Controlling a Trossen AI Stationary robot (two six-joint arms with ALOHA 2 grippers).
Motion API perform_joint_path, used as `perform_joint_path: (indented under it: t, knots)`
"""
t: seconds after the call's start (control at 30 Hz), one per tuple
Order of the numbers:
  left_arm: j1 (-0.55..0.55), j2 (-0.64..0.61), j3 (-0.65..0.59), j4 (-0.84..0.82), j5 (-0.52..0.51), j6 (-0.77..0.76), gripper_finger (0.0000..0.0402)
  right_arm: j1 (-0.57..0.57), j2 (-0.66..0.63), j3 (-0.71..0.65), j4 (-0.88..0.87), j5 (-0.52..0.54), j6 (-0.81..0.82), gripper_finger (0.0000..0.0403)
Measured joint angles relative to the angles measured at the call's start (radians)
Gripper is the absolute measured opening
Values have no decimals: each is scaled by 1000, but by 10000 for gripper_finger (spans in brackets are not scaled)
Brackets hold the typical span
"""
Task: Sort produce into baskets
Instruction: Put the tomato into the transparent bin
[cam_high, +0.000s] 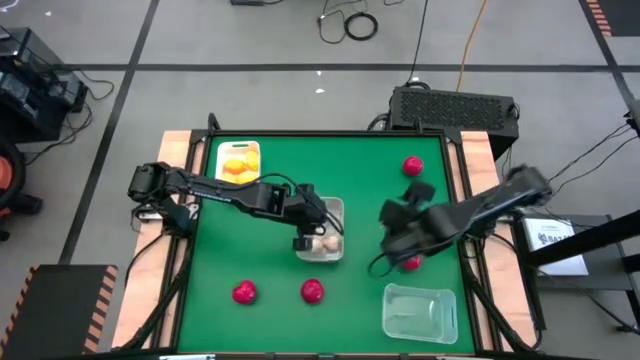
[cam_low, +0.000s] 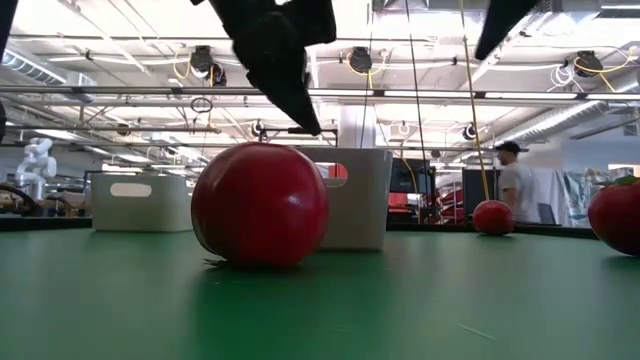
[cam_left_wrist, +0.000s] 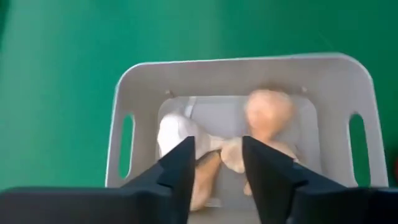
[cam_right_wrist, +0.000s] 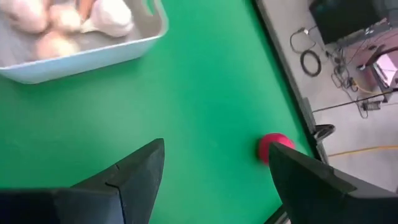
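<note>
Several off-white garlic bulbs (cam_left_wrist: 267, 112) lie in a pale basket (cam_high: 335, 212) at mid-table. My left gripper (cam_high: 305, 238) hovers open just over that basket's near-left part and holds nothing; it also shows in the left wrist view (cam_left_wrist: 217, 168). My right gripper (cam_high: 393, 232) is partly open and empty above the green table, to the right of that basket; it also shows in the right wrist view (cam_right_wrist: 214, 180). A red tomato (cam_high: 410, 264) lies half hidden under the right arm. Yellow lemons (cam_high: 238, 166) fill a white basket (cam_high: 222, 150) at the far left. A clear basket (cam_high: 420, 312) stands empty at the near right.
Three more tomatoes lie loose on the table: one far right (cam_high: 412, 165), two near the front edge (cam_high: 244, 292) (cam_high: 312, 290). The front one looms large in the low view (cam_low: 260, 205). A person (cam_low: 515, 180) stands in the room behind the table.
</note>
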Motion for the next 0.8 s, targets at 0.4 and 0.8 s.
perform_joint_path:
  t: [0.4, 0.8]
  knots:
    - [-36, -8, 175, -249, -20, -569, 186, 1, -369, -413, 379, -205, -83, 276]
    - [-237, -51, 208, -565, -53, -502, 187, 22, -316, -450, 1152, -293, -227, 276]
